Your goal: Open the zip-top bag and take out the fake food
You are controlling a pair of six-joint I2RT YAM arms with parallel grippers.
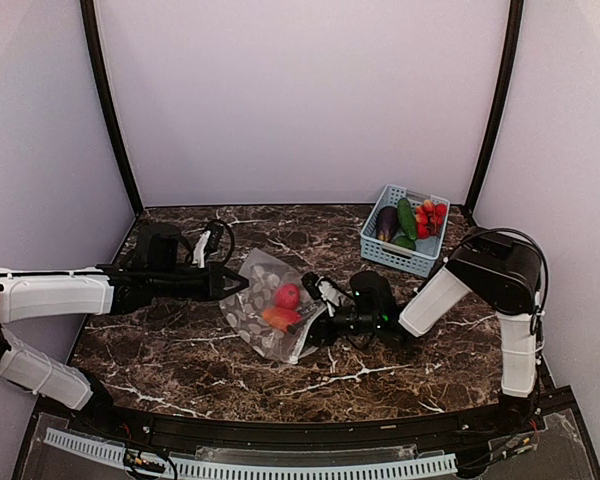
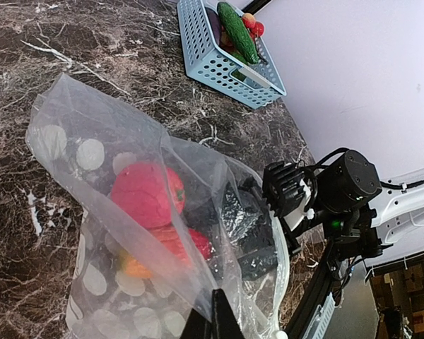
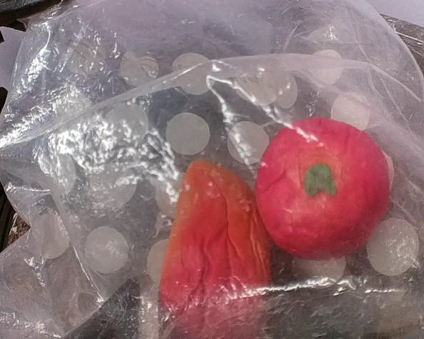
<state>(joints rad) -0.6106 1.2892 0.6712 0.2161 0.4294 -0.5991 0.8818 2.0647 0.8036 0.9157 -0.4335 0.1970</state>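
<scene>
Open marble table (image 1: 200, 365) runs along the near edge ahead of both bases. Mid-table: zip-top bag (image 1: 252, 305), with left gripper (image 1: 237, 283) pinched tight on its left edge. Right gripper (image 1: 310, 305) sits in the bag mouth, jaws apart. Fake food (image 1: 287, 295) lies inside, two red pieces touching. Blue basket (image 1: 378, 248) sits in the far right corner, well apart.

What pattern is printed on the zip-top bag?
The zip-top bag is clear plastic with pale round dots, best seen in the right wrist view.
</scene>
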